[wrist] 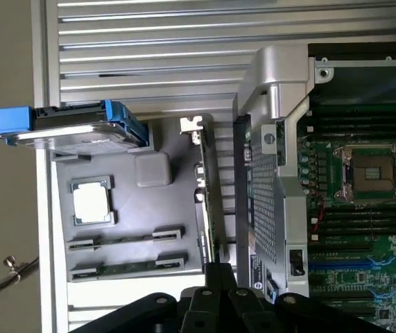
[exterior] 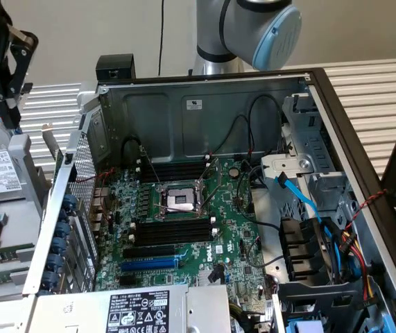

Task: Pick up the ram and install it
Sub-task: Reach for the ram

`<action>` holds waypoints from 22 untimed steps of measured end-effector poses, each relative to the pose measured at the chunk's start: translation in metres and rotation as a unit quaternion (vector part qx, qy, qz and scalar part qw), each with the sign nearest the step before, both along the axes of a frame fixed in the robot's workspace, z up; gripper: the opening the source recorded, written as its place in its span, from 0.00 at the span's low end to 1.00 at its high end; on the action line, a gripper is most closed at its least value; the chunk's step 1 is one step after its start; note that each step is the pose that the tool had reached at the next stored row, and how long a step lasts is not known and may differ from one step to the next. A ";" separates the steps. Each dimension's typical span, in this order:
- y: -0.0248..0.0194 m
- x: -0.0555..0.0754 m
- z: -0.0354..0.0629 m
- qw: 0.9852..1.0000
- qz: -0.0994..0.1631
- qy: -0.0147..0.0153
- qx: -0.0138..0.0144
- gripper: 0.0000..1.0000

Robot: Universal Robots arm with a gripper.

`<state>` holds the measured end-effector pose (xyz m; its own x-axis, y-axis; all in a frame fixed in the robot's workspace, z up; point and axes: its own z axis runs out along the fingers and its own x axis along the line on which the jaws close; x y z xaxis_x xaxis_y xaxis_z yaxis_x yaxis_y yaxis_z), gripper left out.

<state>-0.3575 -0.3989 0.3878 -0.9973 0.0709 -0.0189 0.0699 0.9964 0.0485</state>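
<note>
Step in hand: reach, pick-up not begun. Black end effector [exterior: 9, 111]: mine, fingers together, empty, hovering above grey plastic tray [wrist: 170, 208]. Long dark-green ram stick [wrist: 125, 266]: on edge in that tray, beside open metal computer case [exterior: 156, 111]. Grasping calls, I judge, for parted fingers squared across its thin edges.

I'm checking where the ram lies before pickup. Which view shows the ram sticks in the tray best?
The wrist view: both ram sticks show in full length on the grey tray, near the loose processor. The exterior view cuts them off at its left edge, so little of them can be made out there.
</note>
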 end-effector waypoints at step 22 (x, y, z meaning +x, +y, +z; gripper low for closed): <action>-0.0010 -0.027 -0.0029 0.991 0.131 0.000 0.000 0.12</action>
